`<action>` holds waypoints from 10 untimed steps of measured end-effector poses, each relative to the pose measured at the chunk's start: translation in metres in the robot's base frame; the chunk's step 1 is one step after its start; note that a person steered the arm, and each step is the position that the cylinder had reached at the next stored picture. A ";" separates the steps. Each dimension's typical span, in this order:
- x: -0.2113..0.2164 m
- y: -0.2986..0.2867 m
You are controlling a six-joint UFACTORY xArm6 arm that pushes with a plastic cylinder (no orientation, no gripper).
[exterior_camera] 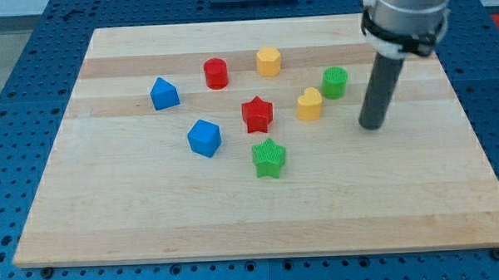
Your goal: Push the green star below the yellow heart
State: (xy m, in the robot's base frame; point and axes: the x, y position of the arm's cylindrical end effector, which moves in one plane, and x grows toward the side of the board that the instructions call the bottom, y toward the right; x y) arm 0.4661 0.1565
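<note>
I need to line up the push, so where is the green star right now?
The green star-shaped block sits near the board's middle, just below the red star-shaped block and to the lower left of the yellow heart-shaped block.

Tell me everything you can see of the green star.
The green star is a small, bright green block with a star outline and fine ridges down its sides; it looks like plastic. It lies flat on the wooden board, a little below the middle of the view. Nothing touches it: the red star sits just above, the yellow heart up and right, and my tip stands well off to the right.
</note>
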 end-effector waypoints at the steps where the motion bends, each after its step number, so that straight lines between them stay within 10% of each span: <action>1: 0.060 -0.030; 3: 0.079 -0.178; 10: 0.028 -0.151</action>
State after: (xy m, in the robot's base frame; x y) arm 0.4945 0.0057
